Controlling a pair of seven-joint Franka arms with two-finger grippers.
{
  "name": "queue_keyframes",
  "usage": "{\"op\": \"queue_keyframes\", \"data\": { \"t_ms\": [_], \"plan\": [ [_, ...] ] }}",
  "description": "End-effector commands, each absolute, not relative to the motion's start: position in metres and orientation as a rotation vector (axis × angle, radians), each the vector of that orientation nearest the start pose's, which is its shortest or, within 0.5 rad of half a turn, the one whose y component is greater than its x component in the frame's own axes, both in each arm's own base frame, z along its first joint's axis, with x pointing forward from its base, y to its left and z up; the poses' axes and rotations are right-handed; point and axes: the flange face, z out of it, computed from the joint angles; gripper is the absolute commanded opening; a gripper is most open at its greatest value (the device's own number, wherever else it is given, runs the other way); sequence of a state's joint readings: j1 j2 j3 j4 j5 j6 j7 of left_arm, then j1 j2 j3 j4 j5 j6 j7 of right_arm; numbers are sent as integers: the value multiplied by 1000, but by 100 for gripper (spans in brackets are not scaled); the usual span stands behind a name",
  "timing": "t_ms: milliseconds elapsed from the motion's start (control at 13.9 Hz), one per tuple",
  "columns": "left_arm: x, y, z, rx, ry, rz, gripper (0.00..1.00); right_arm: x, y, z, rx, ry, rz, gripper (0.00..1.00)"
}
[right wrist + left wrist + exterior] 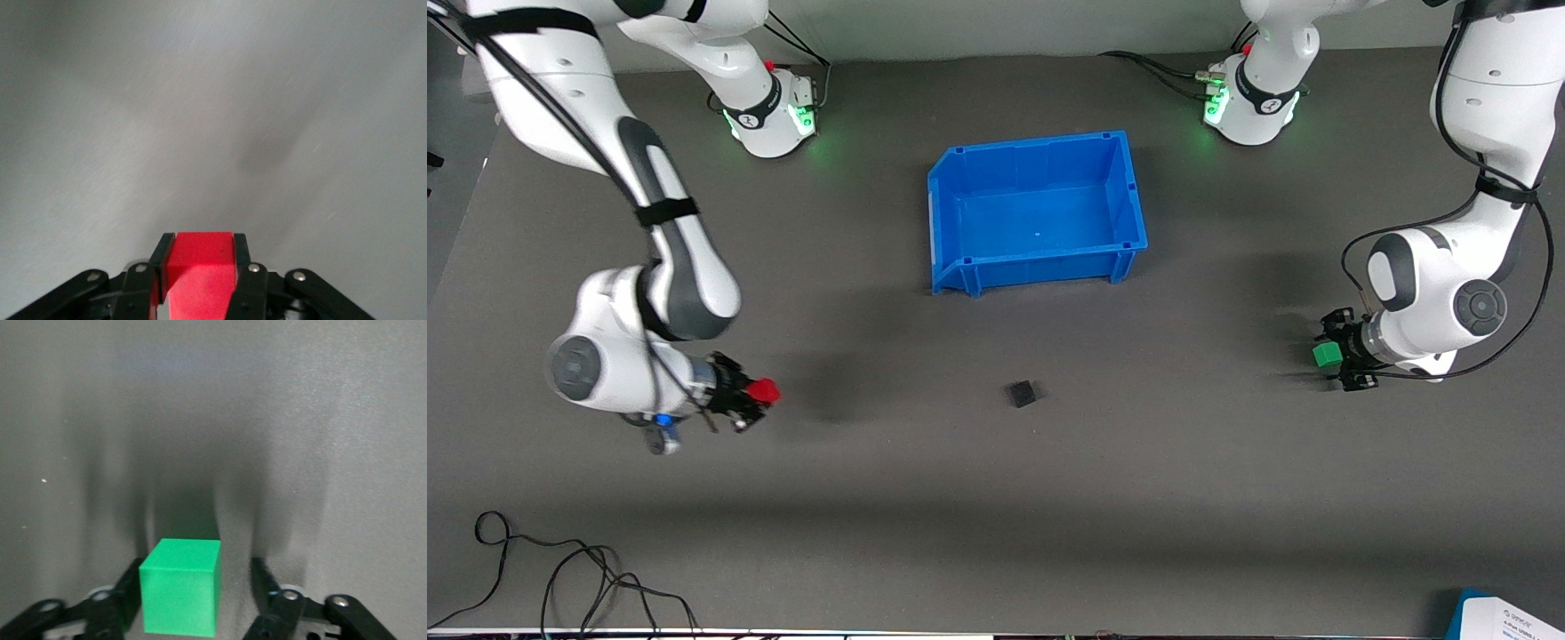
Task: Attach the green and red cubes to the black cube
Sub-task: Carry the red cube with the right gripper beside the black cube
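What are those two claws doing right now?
Left gripper: open around the small bright green plastic cube.
Right gripper: shut on the small bright red plastic cube.

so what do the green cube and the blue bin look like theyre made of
Green cube: probably solid plastic, smooth with a slight sheen; its flat faces are evenly coloured and its edges crisp. Blue bin: likely moulded hard plastic, semi-glossy; it has thin walls, a rolled rim and small moulded feet.
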State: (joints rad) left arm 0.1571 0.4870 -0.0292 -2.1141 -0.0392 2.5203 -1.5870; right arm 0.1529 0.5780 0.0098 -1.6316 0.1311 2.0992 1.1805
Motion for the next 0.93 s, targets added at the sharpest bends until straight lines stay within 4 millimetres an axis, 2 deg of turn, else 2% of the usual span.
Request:
{"op": "queue_keyframes", "data": {
  "t_ms": [0, 72, 144, 215, 287, 431, 574, 646, 789, 861],
  "plan": [
    [556, 71, 169, 2061, 2438, -118, 54, 693, 166, 266, -2573, 1742, 252, 17],
    [555, 71, 168, 2071, 2435, -119, 56, 695, 180, 268, -2552, 1765, 241, 17],
    [555, 72, 168, 2070, 2435, -116, 67, 698, 187, 269, -2505, 1806, 253, 17],
    [553, 72, 167, 2070, 2438, -119, 72, 696, 205, 269, -2460, 1822, 289, 16],
    [553, 74, 167, 2072, 2439, -117, 84, 694, 224, 268, -2428, 1818, 331, 16],
    [551, 76, 165, 2084, 2439, -113, 87, 694, 246, 266, -2360, 1831, 386, 15],
    [550, 81, 164, 2087, 2445, -107, 84, 693, 274, 266, -2322, 1866, 383, 15],
    [550, 82, 163, 2087, 2448, -108, 73, 696, 282, 270, -2294, 1883, 377, 14],
    [550, 82, 163, 2087, 2448, -108, 26, 697, 289, 275, -2273, 1886, 384, 14],
    [550, 81, 163, 2089, 2446, -108, 8, 696, 293, 275, -2273, 1880, 393, 14]
  ]
}}
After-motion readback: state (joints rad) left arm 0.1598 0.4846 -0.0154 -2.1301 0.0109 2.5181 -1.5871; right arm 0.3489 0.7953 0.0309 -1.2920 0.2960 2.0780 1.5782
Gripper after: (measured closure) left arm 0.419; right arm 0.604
